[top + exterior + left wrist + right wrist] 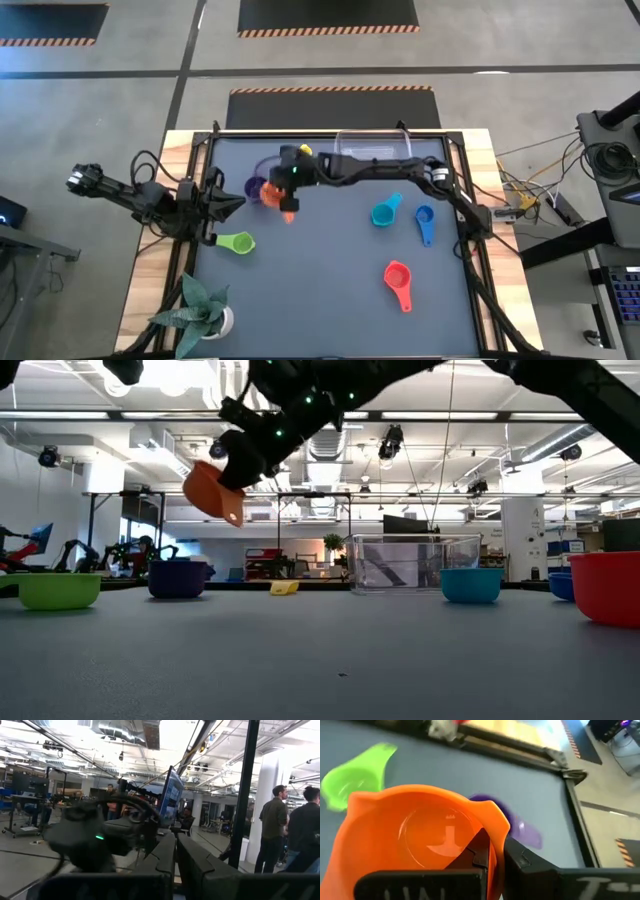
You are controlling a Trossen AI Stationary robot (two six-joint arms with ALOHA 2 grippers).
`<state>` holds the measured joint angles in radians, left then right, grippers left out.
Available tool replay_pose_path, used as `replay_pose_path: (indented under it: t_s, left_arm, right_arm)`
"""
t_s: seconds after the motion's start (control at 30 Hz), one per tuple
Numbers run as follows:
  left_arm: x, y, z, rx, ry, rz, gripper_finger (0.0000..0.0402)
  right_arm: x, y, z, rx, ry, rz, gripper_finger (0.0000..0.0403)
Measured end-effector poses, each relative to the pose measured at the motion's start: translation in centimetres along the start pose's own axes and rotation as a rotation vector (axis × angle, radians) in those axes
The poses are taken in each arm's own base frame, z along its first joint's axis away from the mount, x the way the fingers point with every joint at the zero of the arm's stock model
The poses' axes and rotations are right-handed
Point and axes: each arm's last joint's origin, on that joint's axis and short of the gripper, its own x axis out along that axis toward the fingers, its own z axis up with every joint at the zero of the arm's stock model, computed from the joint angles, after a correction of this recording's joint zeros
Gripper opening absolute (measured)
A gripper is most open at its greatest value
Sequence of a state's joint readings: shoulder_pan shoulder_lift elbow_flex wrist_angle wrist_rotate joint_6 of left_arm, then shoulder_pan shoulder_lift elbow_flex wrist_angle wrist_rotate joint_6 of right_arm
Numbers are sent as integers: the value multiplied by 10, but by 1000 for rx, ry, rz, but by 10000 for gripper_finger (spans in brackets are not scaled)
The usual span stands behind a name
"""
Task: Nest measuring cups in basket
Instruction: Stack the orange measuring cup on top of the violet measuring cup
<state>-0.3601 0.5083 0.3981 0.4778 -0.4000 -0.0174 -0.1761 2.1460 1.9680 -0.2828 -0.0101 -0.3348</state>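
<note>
My right gripper (pixel 287 196) reaches across to the table's left half and is shut on an orange measuring cup (pixel 212 491), held well above the table. A purple cup (pixel 255 187) sits just left of it, and a green cup (pixel 237 242) lies nearer the front. Cyan (pixel 385 212), blue (pixel 424 222) and red (pixel 398 280) cups lie on the right half. A yellow cup (pixel 284 588) shows far back in the low view. The clear basket (pixel 375 146) stands at the far edge. My left gripper (pixel 228 200) waits shut and empty at the left edge. My right gripper holds the orange cup by its side wall (pixel 494 836), one finger (pixel 477 851) inside the bowl and the other (pixel 522 862) outside. The cup is lifted clear of the table and tilted, with its short handle (pixel 234 516) pointing down.
A potted plant (pixel 200 310) stands at the near left corner. A dark frame (pixel 470 240) runs along the table's edges. People stand in the room beyond the table (pixel 272 827).
</note>
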Motion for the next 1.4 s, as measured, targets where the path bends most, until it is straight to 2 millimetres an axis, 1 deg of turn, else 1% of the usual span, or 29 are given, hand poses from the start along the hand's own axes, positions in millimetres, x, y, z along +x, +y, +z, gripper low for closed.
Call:
replay_pose_path:
  t_s: [0.13, 0.27, 0.37, 0.47, 0.6, 0.7, 0.83, 0.9, 1.07, 1.17, 1.27, 1.33, 1.4]
  left_arm:
    - [0, 0, 0, 8, -1, 0, 0]
    - [0, 0, 0, 8, -1, 2, 0]
    - [0, 0, 1, 4, -13, 10, 0]
    - [0, 0, 5, 13, -52, 10, 0]
    - [-1, 0, 10, 67, -95, 15, 0]
    - [-2, 1, 12, 95, -106, 18, 0]
    - [-6, 2, 16, 87, -131, 20, 0]
    - [-8, 3, 19, 86, -146, 21, 0]
    - [-12, 5, 23, 122, -170, 27, 0]
    - [-14, 6, 26, 137, -190, 30, 0]
    - [-16, 7, 28, 156, -207, 35, 0]
    - [-17, 7, 29, 175, -213, 38, 0]
    - [-18, 7, 31, 193, -220, 41, 0]
  right_arm:
    - [0, -24, -4, 50, -76, 7, 9]
    - [-1, -38, -8, 69, -89, 16, 9]
    - [-1, -43, -11, 28, -74, 10, 9]
    - [-4, -44, -9, -156, -48, 22, 8]
    - [-11, -46, 0, -429, -38, 27, 8]
    - [-15, -49, 6, -596, -53, 11, 8]
    - [-21, -54, 17, -768, -87, -27, 8]
    - [-22, -56, 19, -832, -90, -36, 8]
    - [-23, -56, 19, -889, -87, -41, 8]
    - [-23, -57, 20, -893, -70, -66, 8]
    - [-22, -58, 20, -874, -68, -82, 8]
    - [-20, -59, 22, -874, -95, -111, 8]
    - [-16, -61, 25, -815, -145, -162, 8]
